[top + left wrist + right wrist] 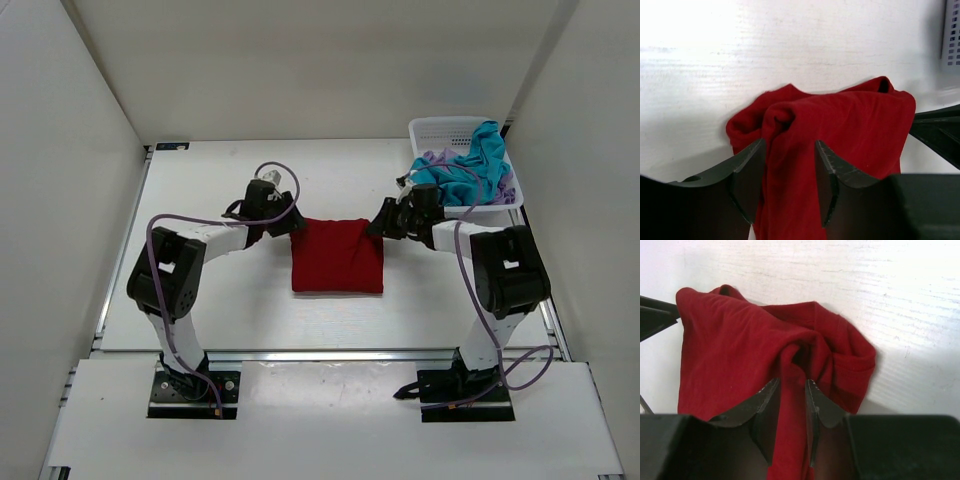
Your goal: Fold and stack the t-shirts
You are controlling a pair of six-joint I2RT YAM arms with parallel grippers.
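Observation:
The red t-shirt (337, 257) lies folded in a rough square at the table's middle. My left gripper (290, 222) is at its far left corner and my right gripper (378, 222) at its far right corner. In the left wrist view the left gripper (790, 141) stands open, a bunched fold of red t-shirt (840, 125) between its spread fingers. In the right wrist view the right gripper (792, 381) is closing on a ridge of red t-shirt (730, 355). The teal t-shirt (470, 170) and the lavender t-shirt (435, 158) lie crumpled in the basket.
The white mesh basket (440, 125) stands at the table's far right corner, just behind my right arm; its wall (952, 30) shows in the left wrist view. White walls enclose the table on three sides.

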